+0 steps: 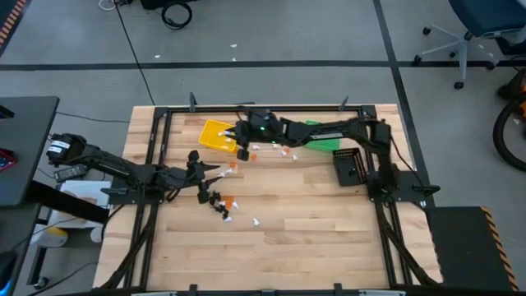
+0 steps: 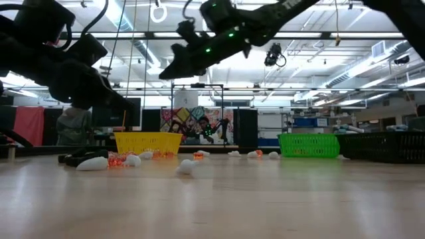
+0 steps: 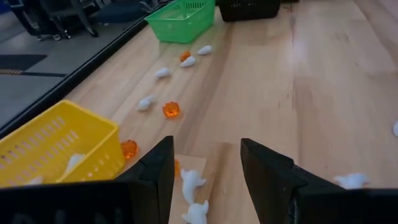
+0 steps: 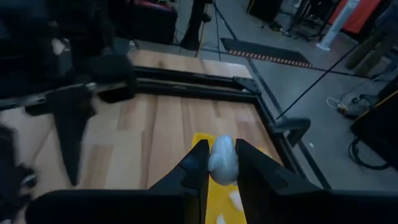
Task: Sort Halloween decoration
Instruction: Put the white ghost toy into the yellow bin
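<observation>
Even overhead light from ceiling strips (image 2: 372, 66) brightens the table (image 1: 312, 214); shadows are faint. The low view silhouettes the arms, and the near table blurs.

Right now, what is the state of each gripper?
Left gripper: open, holding nothing.
Right gripper: closed on a white trinket, above the yellow bin.

No lettering, label, brand mark or number can be read in any of the four views. The colourful poster (image 2: 197, 123) on the far wall of the room in the low view carries patterns only, too small to make out any words.
</observation>
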`<state>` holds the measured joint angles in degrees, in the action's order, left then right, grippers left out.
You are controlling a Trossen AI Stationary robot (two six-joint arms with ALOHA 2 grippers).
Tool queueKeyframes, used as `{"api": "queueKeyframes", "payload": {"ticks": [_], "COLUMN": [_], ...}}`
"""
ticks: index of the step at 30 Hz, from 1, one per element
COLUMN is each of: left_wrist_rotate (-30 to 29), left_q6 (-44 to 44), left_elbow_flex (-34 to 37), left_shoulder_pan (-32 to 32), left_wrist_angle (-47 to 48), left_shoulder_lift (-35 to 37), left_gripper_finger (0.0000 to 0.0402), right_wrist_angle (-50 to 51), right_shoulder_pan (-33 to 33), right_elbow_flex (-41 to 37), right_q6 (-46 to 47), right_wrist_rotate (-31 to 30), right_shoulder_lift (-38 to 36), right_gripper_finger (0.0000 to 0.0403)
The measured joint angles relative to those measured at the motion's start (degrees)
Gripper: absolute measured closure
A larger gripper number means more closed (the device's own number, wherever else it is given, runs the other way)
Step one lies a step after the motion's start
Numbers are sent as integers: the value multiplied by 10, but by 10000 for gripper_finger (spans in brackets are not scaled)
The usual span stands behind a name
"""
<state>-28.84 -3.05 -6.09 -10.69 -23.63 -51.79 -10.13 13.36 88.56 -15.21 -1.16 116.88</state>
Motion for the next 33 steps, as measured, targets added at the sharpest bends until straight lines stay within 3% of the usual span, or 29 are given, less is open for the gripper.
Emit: {"api": "queueKeyframes", "payload": {"ticks": [9,16,26,33], "left_wrist_rotate": [0,-2,-93,-97], "left_q6": [-9,-8,-22,-38], "left_elbow_flex": [0,0,0,0], "left_shoulder_pan": [0,0,0,0], "left_wrist_angle": [29,36,65,66], "left_shoulder_lift": [0,0,-1,-1], "left_gripper_finger": [241,241,241,241], "right_wrist_angle": [63,74,69,43], "right_shoulder_pan": [21,42,45,26], "right_elbow_flex": [120,123,95,67], "right_q6": [19,57,118,151], "right_wrist_rotate": [25,21,38,34], "right_shoulder_lift": [77,77,77,77], "right_gripper_finger": [331,331,331,331]}}
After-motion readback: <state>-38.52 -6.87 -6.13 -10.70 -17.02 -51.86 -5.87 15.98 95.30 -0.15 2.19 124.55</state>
